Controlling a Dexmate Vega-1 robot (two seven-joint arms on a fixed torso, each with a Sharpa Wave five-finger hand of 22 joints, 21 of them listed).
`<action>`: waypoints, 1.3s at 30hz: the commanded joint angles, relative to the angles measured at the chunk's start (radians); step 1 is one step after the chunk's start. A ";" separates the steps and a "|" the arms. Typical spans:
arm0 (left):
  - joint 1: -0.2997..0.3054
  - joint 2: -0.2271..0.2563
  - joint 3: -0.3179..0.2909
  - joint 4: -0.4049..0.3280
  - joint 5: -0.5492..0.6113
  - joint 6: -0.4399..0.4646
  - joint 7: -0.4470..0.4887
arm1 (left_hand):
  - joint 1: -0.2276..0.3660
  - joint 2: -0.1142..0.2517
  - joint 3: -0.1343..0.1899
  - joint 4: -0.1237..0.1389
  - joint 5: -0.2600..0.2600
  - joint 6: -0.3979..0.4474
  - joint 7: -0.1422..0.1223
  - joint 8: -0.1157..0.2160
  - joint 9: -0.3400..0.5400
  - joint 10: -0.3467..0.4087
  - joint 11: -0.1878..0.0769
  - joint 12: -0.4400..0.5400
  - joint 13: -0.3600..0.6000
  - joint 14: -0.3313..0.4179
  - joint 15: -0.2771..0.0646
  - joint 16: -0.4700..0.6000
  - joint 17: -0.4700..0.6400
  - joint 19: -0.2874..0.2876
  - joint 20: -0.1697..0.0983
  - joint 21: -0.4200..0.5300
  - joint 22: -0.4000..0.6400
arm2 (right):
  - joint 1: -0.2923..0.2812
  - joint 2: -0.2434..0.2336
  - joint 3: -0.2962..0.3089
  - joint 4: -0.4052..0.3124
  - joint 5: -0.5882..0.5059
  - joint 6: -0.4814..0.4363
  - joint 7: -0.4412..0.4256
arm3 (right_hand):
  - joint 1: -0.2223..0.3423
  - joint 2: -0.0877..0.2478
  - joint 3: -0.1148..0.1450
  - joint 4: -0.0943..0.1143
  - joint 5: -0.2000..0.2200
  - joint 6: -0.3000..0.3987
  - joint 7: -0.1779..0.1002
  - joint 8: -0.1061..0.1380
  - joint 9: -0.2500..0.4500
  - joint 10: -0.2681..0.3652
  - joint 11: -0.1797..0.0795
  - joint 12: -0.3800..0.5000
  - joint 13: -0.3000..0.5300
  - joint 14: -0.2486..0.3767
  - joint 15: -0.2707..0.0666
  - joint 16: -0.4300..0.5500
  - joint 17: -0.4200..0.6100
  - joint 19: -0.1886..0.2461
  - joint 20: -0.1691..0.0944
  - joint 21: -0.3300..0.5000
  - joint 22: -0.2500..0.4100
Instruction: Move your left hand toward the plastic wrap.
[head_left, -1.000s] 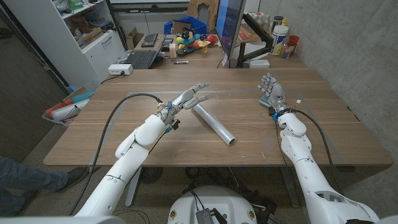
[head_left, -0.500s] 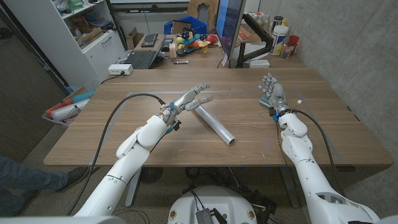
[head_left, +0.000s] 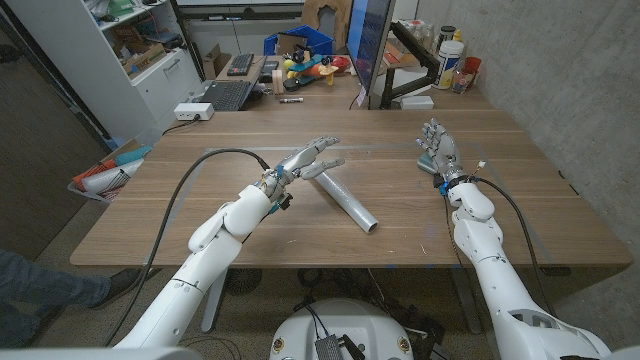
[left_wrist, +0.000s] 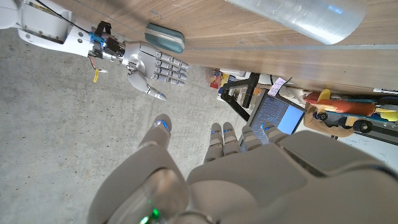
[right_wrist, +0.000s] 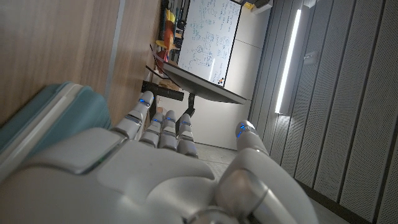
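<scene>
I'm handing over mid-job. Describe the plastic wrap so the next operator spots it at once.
On the wooden table, look near the middle, just beyond the left hand. The plastic wrap is a long, shiny silvery-clear roll lying on its side at a slant, the only tube-shaped thing there.

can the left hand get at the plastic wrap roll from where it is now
Probably yes. The left hand hovers open at the upper end of the plastic wrap roll, and nothing lies between them on the wooden table.
</scene>
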 joint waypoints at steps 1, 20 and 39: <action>-0.009 0.012 0.018 0.002 0.032 0.014 0.003 | 0.015 0.002 0.000 -0.005 0.000 0.025 0.000 0.010 0.004 0.035 0.002 0.017 0.002 0.002 -0.005 0.003 0.002 -0.005 0.005 -0.008 0.004 | 0.005 0.001 -0.001 0.009 -0.003 0.003 -0.002 | 0.006 0.006 -0.005 0.001 0.005 0.004 -0.001 0.005 0.001 0.009 -0.002 -0.003 0.003 0.009 0.001 0.009 0.000 0.014 0.000 -0.002 0.001; -0.024 0.029 0.053 0.013 0.066 0.044 -0.017 | 0.021 -0.001 -0.001 -0.004 -0.001 0.056 -0.008 0.016 0.005 0.037 0.005 0.014 0.004 0.013 -0.013 0.005 0.002 0.001 0.008 -0.008 0.004 | 0.010 0.003 0.001 0.024 -0.003 0.008 -0.001 | 0.005 0.007 -0.008 0.001 0.005 0.004 -0.003 0.005 0.001 0.009 0.000 -0.004 0.003 0.010 0.001 0.009 -0.002 0.018 0.000 -0.011 0.001; -0.021 0.045 0.080 0.019 0.098 0.066 -0.017 | 0.025 -0.002 -0.002 -0.004 -0.001 0.069 -0.010 0.016 0.005 0.037 0.001 0.013 0.004 0.015 -0.013 0.005 0.002 0.000 0.011 -0.010 0.004 | 0.018 0.000 -0.004 0.029 -0.012 0.001 0.004 | 0.005 0.008 -0.011 0.001 0.006 0.004 -0.002 0.005 0.001 0.010 0.000 -0.004 0.003 0.010 0.001 0.009 -0.005 0.021 -0.001 -0.020 0.001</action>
